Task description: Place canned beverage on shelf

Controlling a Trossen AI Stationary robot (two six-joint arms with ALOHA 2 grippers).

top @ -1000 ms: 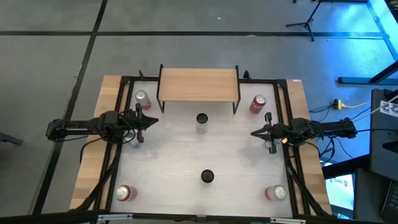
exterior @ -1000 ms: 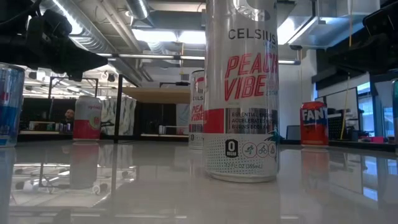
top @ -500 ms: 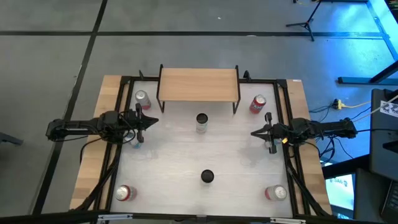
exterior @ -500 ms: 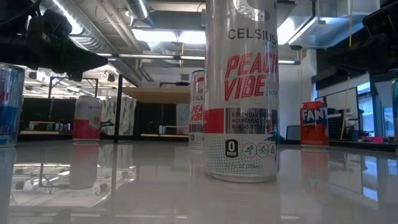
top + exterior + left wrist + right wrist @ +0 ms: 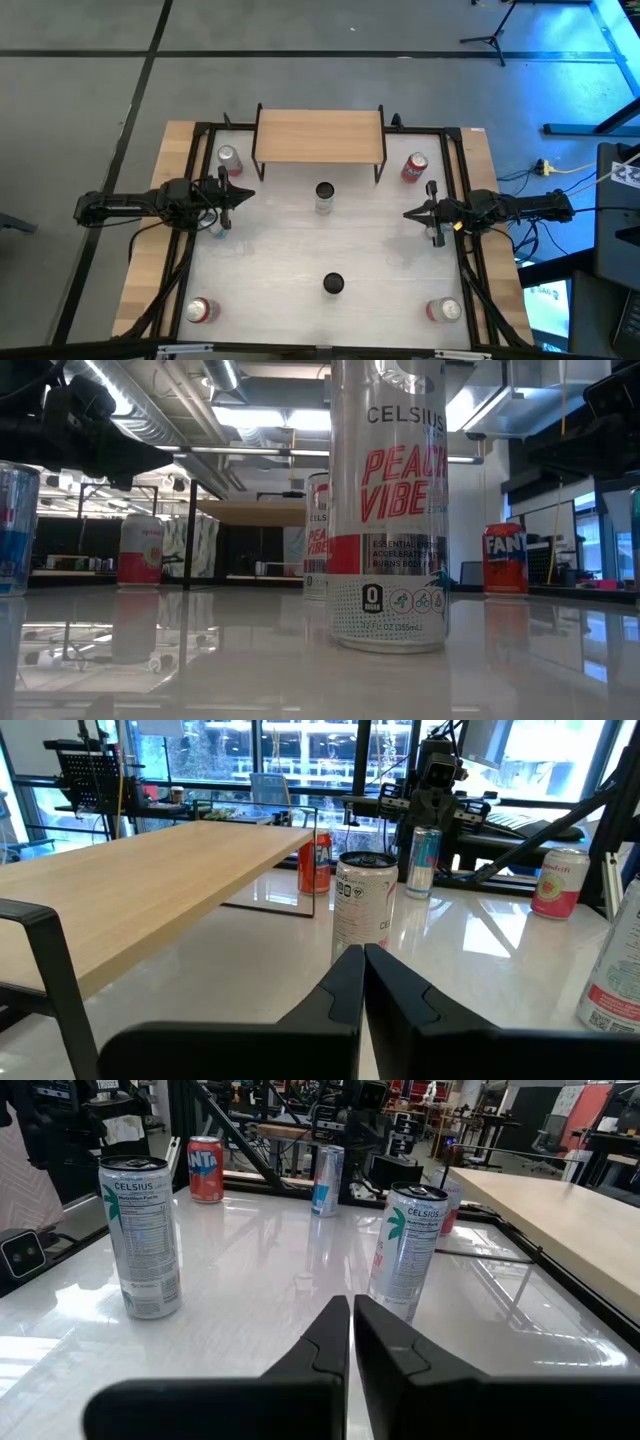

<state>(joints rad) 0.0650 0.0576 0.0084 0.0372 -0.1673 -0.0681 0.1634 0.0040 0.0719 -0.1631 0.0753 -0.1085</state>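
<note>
The shelf point(image 5: 320, 136) stood at the far edge of the white table point(image 5: 380, 250), its wooden top bare, with eight cans below: two tall silver ones point(image 5: 324, 196) in the middle, one near each corner and one under each gripper. The left gripper point(image 5: 247, 194) and right gripper point(image 5: 410, 213) hung over the table's sides, each pressed together, holding nothing.

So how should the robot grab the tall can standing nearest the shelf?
Grip the tall can round the middle of its smooth round side, coming in level from either flank. It stands upright with open table around it; the shelf blocks only its far side.
</note>
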